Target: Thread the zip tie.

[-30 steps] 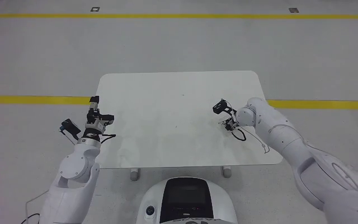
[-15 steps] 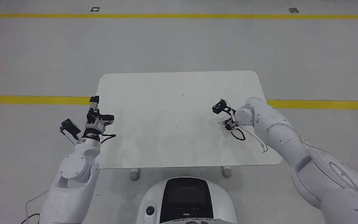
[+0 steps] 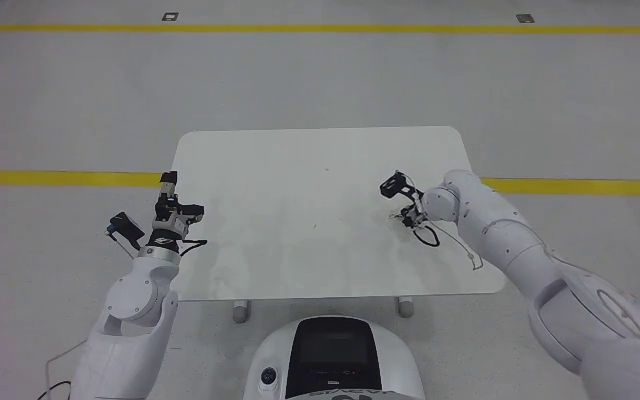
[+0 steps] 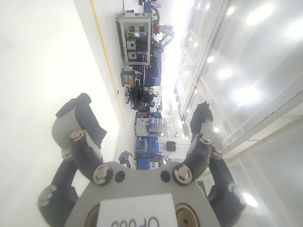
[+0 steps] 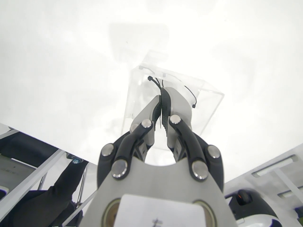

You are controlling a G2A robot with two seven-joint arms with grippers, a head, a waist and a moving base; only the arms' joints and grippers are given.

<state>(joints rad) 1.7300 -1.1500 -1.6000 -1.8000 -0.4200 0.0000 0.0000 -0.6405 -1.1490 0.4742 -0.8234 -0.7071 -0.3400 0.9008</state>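
Item: white rectangular desk with rounded corners (image 3: 320, 190), standing on a pale floor marked with a yellow line (image 3: 80, 178). Right arm: comes in from the desk's right side with the elbow bent and the wrist low over the right part of the top. Right end effector (image 5: 162, 95), also seen from above (image 3: 408, 218): fingertips pressed together, pinching a thin black zip tie (image 5: 158, 85); the tie's head sticks out just beyond the tips and its strap runs back between the fingers. Directly under the tips: a clear plastic rectangular box (image 5: 208, 109) on the desk. A second thin black zip tie (image 5: 192, 93) shows against the box, apart from the fingers; whether it lies inside cannot be told. Left arm: at the desk's left edge, forearm raised, wrist pointing away from the robot. Left end effector (image 4: 142, 102), from above (image 3: 170, 190): fingers spread wide, nothing between them.
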